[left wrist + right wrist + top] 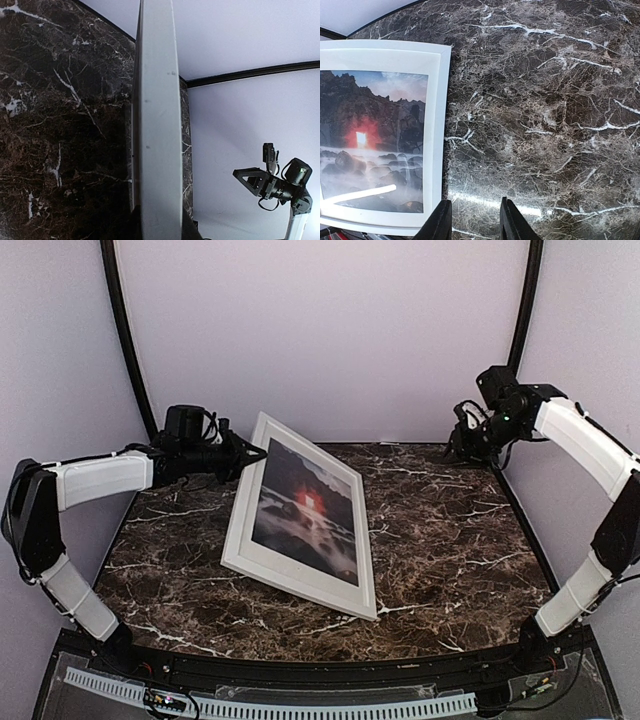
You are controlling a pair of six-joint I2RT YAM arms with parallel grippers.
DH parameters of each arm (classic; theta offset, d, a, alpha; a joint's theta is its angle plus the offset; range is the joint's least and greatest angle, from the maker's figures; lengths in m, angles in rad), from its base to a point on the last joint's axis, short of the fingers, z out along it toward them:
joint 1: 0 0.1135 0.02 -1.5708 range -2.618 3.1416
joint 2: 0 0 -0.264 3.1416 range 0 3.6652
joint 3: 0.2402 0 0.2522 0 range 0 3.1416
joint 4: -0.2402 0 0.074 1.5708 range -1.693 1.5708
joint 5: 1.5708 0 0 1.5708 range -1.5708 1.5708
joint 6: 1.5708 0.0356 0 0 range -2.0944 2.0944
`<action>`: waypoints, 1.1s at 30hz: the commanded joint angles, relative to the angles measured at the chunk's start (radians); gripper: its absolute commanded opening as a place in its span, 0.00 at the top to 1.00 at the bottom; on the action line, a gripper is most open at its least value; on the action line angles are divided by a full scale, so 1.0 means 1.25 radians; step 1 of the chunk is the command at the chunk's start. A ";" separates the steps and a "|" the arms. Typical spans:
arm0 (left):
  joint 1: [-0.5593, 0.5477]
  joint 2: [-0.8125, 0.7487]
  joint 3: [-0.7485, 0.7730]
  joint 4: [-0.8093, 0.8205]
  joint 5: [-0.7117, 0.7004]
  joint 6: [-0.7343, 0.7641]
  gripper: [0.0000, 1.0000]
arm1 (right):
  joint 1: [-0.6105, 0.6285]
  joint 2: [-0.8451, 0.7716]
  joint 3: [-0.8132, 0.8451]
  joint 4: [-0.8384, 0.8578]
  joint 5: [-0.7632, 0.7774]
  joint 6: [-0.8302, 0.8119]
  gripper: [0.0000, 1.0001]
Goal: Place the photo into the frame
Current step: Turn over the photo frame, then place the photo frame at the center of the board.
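Logging from the near side: the frame (pixel 238 540) rests its right edge on the table (pixel 450 540) toward 3 o'clock, and the photo (pixel 305 515) sits inside the rails, facing up. The left gripper (pixel 248 453) is pinched tight on the far corner at 10 o'clock and holds it raised, which we judge causes the tilt. At 2 o'clock the right gripper (pixel 475 202) hovers part-open and empty, apart from the frame.
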 commanded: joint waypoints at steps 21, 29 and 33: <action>0.033 0.088 -0.313 0.358 0.060 -0.098 0.41 | -0.003 -0.014 -0.118 0.105 -0.033 0.017 0.67; 0.056 0.091 -0.297 0.161 -0.007 0.053 0.25 | -0.002 -0.034 -0.138 0.106 -0.008 0.013 0.65; 0.056 0.063 -0.234 -0.016 -0.113 0.181 0.16 | -0.001 -0.054 -0.155 0.114 0.020 -0.001 0.50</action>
